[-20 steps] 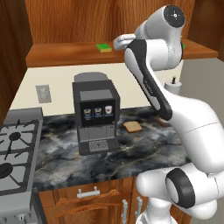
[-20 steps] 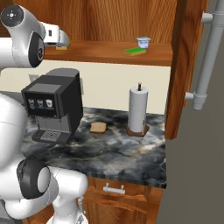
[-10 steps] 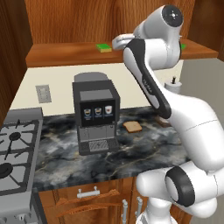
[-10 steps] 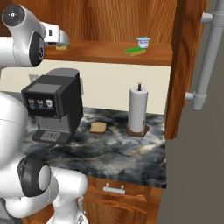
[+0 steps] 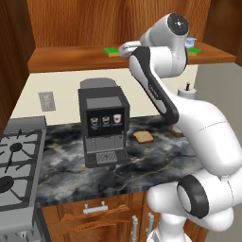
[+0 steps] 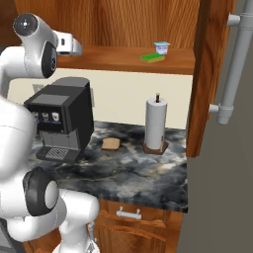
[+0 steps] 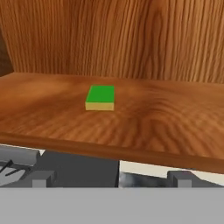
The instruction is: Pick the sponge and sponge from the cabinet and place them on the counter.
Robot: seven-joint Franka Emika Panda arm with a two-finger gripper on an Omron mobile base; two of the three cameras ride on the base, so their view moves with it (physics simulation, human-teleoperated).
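One green-topped sponge (image 7: 100, 97) lies flat on the cabinet's wooden shelf (image 7: 166, 127), a short way ahead of my gripper (image 7: 111, 178). The fingertips (image 7: 41, 178) stand wide apart with nothing between them, just short of the shelf's front edge. From the left base view the gripper (image 5: 123, 48) hovers at shelf height just right of this sponge (image 5: 112, 51). The other sponge (image 6: 152, 58) rests further right on the shelf (image 6: 123, 59), beside a small white-and-blue cup (image 6: 161, 47). The dark marbled counter (image 5: 156, 156) lies below.
A black coffee machine (image 5: 103, 123) stands on the counter under the shelf. A bread slice (image 6: 110, 144) and a paper towel roll (image 6: 155, 123) sit further right. The stove (image 5: 16, 160) is at the left. The open cabinet door (image 6: 212, 74) with its silver handle (image 6: 234, 64) stands at the right.
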